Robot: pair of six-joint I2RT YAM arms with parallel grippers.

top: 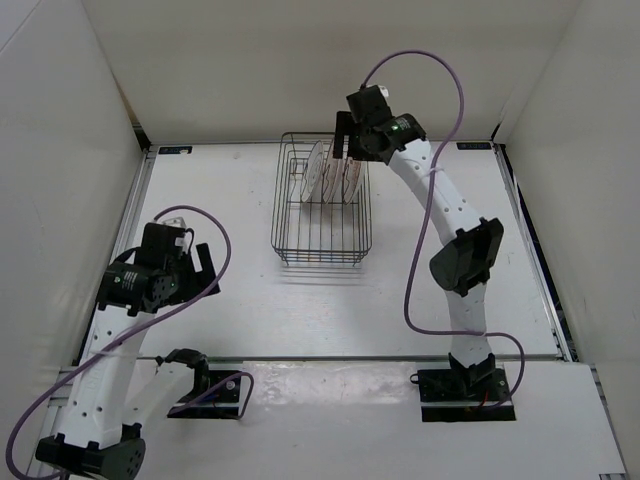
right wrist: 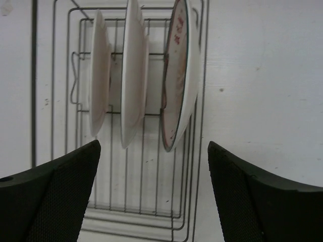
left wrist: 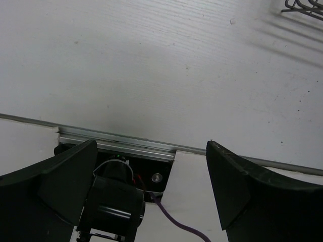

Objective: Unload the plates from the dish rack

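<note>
In the far end of the dish rack (top: 300,250) stand the plates (right wrist: 132,75); they look breakable, so pinch one rim gently with your wide-open right hand (right wrist: 154,146).

No text, brand, number or sign can be read in any view. On the bench (top: 230,210), the far left strip (top: 175,150) and the far right strip (top: 475,146) are too small to read.

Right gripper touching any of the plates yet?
Apart. Right wrist view: the right gripper, open, sits short of the plates, dish rack wire visible between.
</note>
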